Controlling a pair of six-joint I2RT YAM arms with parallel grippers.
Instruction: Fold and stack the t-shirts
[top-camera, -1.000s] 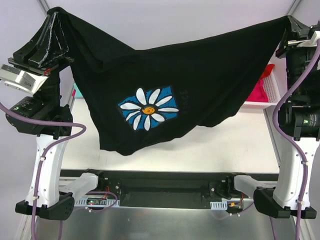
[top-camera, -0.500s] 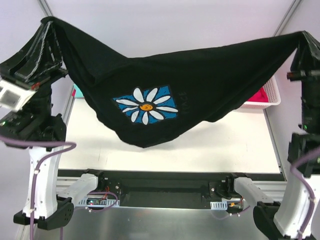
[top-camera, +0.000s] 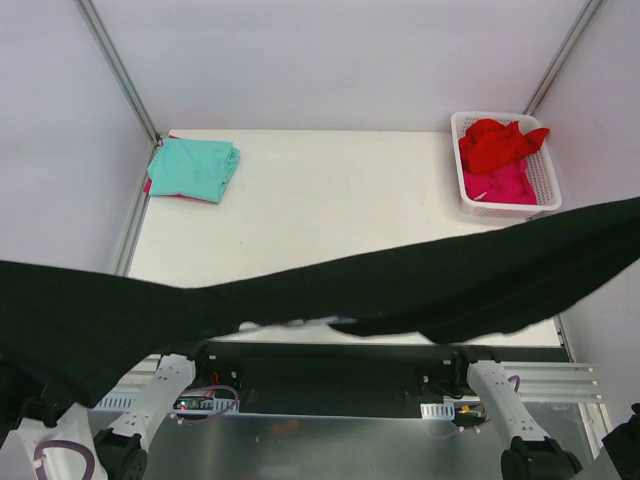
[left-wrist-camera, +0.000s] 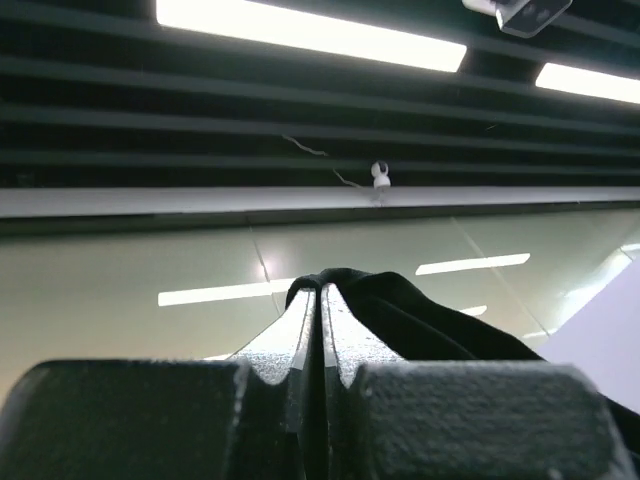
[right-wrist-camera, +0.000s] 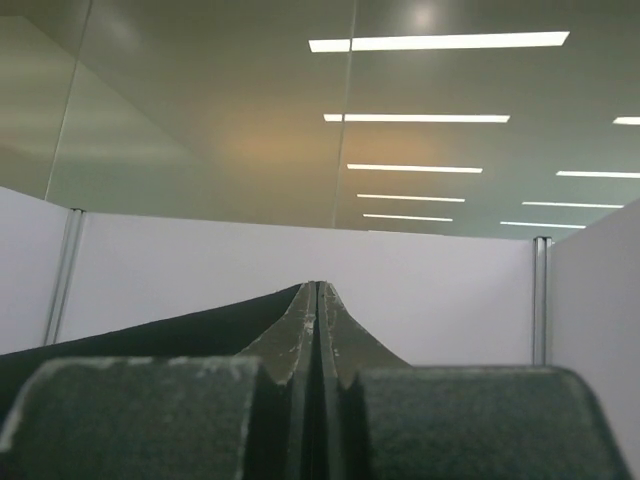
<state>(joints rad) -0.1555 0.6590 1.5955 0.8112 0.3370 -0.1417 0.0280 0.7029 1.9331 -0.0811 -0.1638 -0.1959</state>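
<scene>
Aloft, black t-shirt (top-camera: 420, 285) stretched wide.
Its edges sit clamped in the left gripper (left-wrist-camera: 321, 305) and the right gripper (right-wrist-camera: 317, 300).

Top view down on table (top-camera: 330, 200); wrist views upward

The arms (top-camera: 160, 385) were white with black joints, with a purple cable (top-camera: 62, 446) by the left one. The left gripper (left-wrist-camera: 322, 300) and right gripper (right-wrist-camera: 318, 295) had dark, grainy fingers with pale, worn inner edges.
</scene>
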